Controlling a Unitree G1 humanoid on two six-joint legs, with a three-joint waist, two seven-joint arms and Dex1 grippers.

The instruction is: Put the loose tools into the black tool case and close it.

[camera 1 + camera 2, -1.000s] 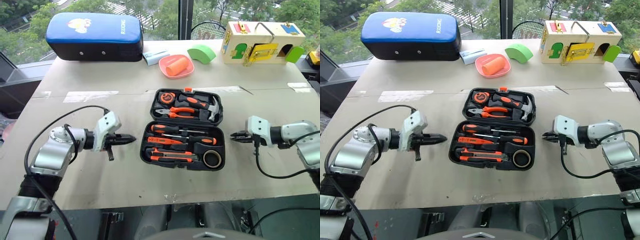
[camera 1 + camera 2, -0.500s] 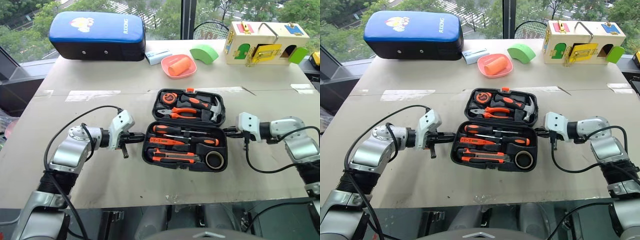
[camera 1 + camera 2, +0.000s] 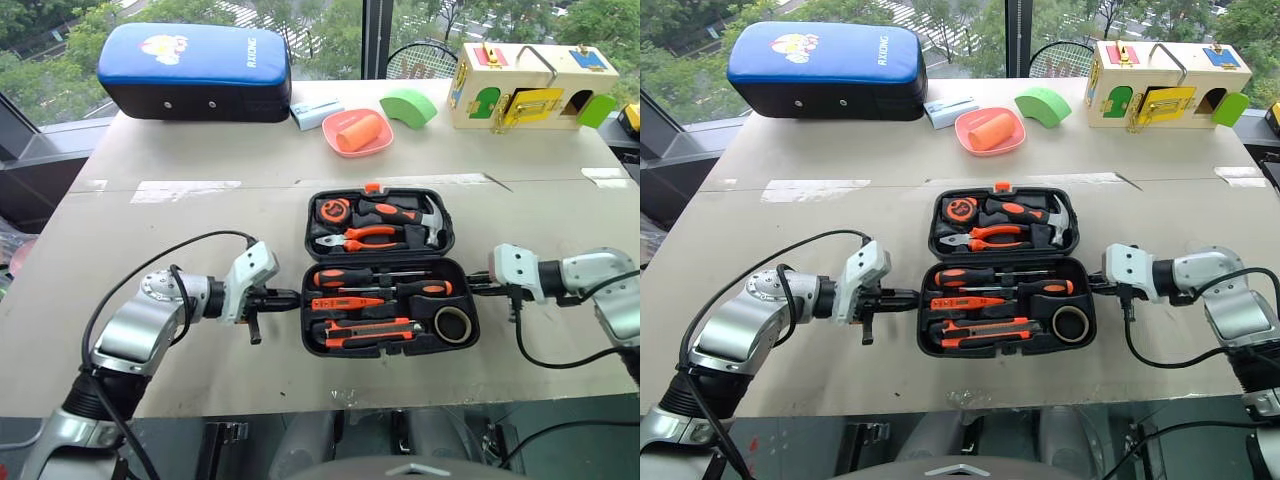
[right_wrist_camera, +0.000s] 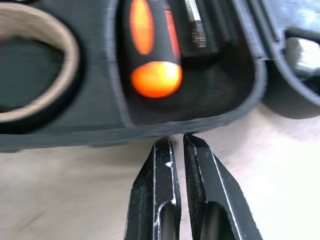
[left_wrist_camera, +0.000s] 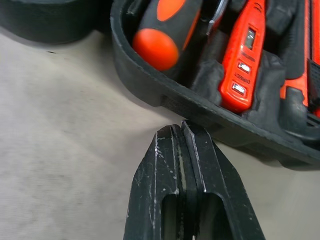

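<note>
Black tool case (image 3: 388, 335) lies open on table (image 3: 180, 230), lid half on the far side w/ hammer (image 3: 408, 210), pliers (image 3: 358, 238), tape measure (image 3: 333, 210). Left gripper (image 3: 291, 296) clenched, empty, tips at the case's left wall. Right gripper (image 3: 473, 288) also pinched shut, holding nothing, tips against the right wall (contact looks likely in wrist views). Between the two: screwdrivers (image 3: 345, 277), tester (image 3: 345, 302), utility knife (image 3: 368, 332); tape roll (image 3: 452, 323) sits near right gripper.
</note>
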